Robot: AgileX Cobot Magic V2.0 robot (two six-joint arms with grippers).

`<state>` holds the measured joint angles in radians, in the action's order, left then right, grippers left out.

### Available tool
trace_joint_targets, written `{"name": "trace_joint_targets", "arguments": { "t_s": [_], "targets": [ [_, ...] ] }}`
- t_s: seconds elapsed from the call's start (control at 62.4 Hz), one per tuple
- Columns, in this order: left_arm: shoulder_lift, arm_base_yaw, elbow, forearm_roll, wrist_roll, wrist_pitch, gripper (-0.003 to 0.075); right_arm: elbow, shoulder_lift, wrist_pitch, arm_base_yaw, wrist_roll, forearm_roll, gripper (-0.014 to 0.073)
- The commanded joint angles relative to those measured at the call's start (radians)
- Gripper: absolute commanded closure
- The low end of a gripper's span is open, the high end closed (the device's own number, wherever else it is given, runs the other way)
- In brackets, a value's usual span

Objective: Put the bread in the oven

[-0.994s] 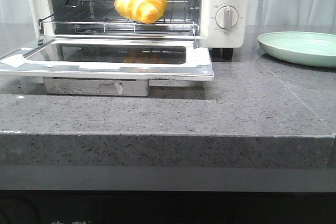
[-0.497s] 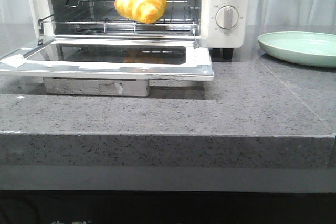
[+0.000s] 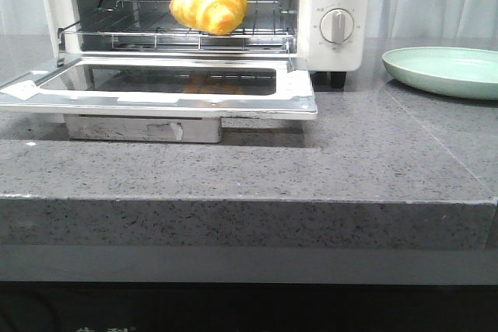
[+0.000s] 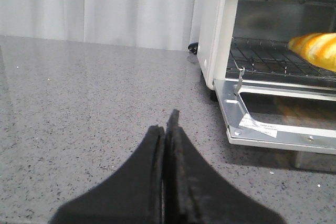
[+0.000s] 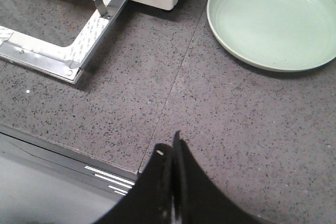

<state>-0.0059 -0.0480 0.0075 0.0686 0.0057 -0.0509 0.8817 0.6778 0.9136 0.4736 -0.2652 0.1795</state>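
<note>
Left claw [image 4: 165, 129] and right claw [image 5: 170, 153] are both clenched on nothing, low over the worktop [image 3: 373, 153], apparently drawn back since the job looks done. The bread [image 3: 208, 4] sits on the rack inside the oven [image 3: 334, 5] (door still down). Nothing has shifted from the earlier frames
</note>
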Motion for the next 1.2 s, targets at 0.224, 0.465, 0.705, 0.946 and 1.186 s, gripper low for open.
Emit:
{"name": "trace_joint_targets", "arguments": {
  "t_s": [0.224, 0.465, 0.705, 0.946, 1.186],
  "targets": [
    [-0.021, -0.003, 0.024, -0.001, -0.011, 0.064, 0.0738, 0.022, -0.003, -0.058, -0.007, 0.01, 0.02, 0.0662],
    [-0.021, -0.003, 0.024, -0.001, -0.011, 0.064, 0.0738, 0.022, -0.003, -0.058, -0.007, 0.01, 0.02, 0.0662],
    [-0.021, -0.003, 0.024, -0.001, -0.011, 0.064, 0.0738, 0.02, -0.004, -0.062, -0.007, 0.01, 0.02, 0.0662],
    [-0.021, -0.003, 0.024, -0.001, -0.011, 0.064, 0.0738, -0.128, -0.148, -0.255, -0.16, 0.01, -0.036, 0.0662],
    [-0.021, -0.003, 0.024, -0.001, -0.011, 0.064, 0.0738, -0.511, -0.435, -0.623, -0.37, 0.01, -0.063, 0.0662]
  ]
}}
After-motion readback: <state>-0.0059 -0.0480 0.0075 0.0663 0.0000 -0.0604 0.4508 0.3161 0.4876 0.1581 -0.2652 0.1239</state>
